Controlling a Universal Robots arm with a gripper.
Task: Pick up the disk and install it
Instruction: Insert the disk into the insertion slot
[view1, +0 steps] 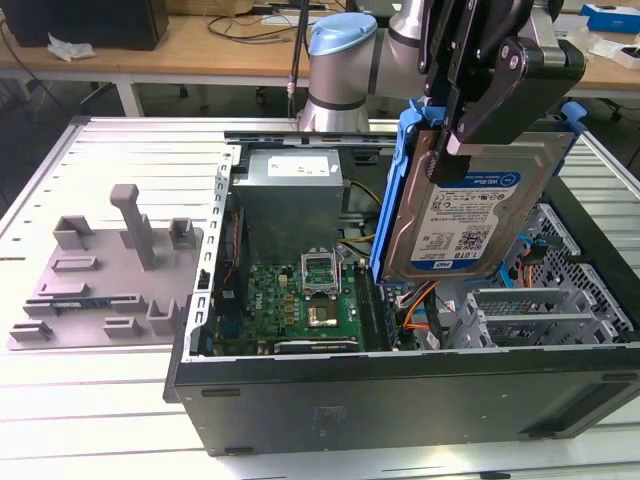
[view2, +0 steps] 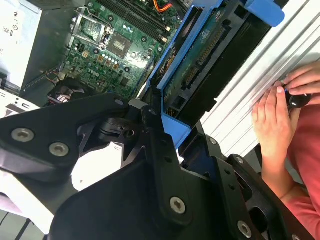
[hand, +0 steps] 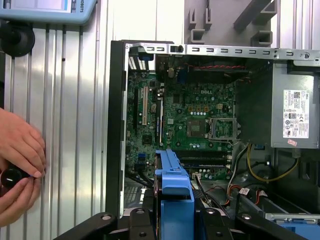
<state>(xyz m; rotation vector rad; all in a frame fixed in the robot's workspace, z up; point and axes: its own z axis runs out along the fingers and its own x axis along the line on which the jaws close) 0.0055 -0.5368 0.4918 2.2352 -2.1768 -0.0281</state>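
I am looking, in the exterior view, at a white ribbed metal table (view1: 100, 400) with wooden workbenches (view1: 200, 50) behind it. An open computer case (view1: 400, 400) is lying on its side, panel off, which I judge is leaving its inside reachable from above. A grey plastic tray (view1: 100, 290) is sitting beside it towards the exterior view's left. The gripper (view1: 462, 140) is clamping the disk (view1: 470, 220) by its upper edge and holding it tilted, on edge, in the air above the case, label facing the camera. The disk is hanging over the gap between the motherboard (view1: 300, 300) and the metal drive cage (view1: 540, 310). I judge the edgewise hold is suiting the cage's narrow bays. It is not yet seated.

In the second wrist view, the black fingers (view2: 155, 150) are clamping across the thickness of the disk in its blue carrier, so the jaws are standing about half open. A person's hand (view2: 272, 120) is resting on the table beside the case.

In the first wrist view, I am looking straight down into the case. The carrier's blue end (hand: 174, 185) is pointing at the motherboard. Two hands (hand: 20, 150) are cupping a small black object (hand: 11, 176) on the table, well apart from the case.
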